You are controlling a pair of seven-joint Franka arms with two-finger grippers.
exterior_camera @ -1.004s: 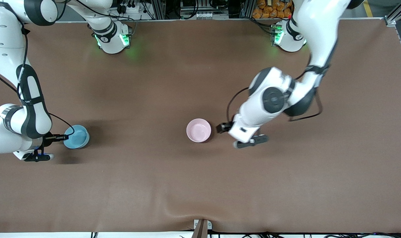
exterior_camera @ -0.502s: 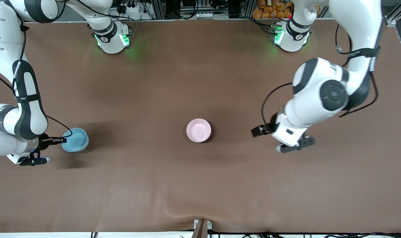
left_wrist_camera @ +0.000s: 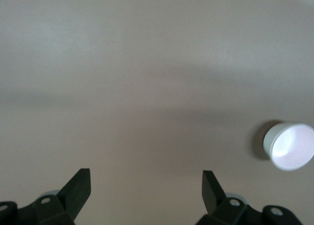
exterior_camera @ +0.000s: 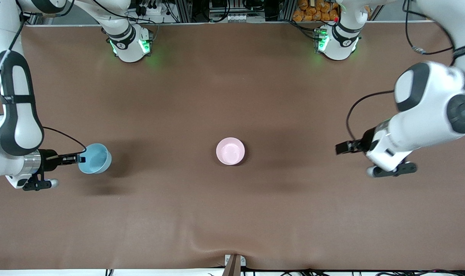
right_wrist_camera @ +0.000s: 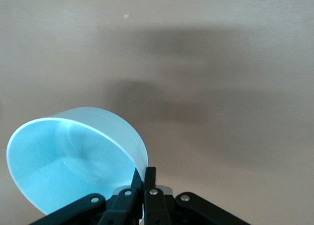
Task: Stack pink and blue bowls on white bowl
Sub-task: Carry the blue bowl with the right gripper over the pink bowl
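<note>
The pale pink bowl (exterior_camera: 230, 151) sits upright at the middle of the table; it also shows in the left wrist view (left_wrist_camera: 290, 146), where its outer wall looks whitish. No white bowl shows on its own. My right gripper (exterior_camera: 77, 157) is shut on the rim of the light blue bowl (exterior_camera: 96, 158) and holds it tilted well above the table near the right arm's end; the right wrist view shows the fingers (right_wrist_camera: 149, 178) pinching the blue bowl's wall (right_wrist_camera: 73, 156). My left gripper (exterior_camera: 342, 147) is open and empty over bare table toward the left arm's end, its fingertips (left_wrist_camera: 78, 185) wide apart.
The brown table mat (exterior_camera: 232, 214) has a raised wrinkle near the front edge. The arms' bases (exterior_camera: 130, 44) stand along the table's back edge. A small bracket (exterior_camera: 234, 262) sits at the front edge.
My left gripper has drawn away from the pink bowl toward the left arm's end, staying open. My right gripper has raised and tilted the blue bowl and shifted it slightly toward the middle.
</note>
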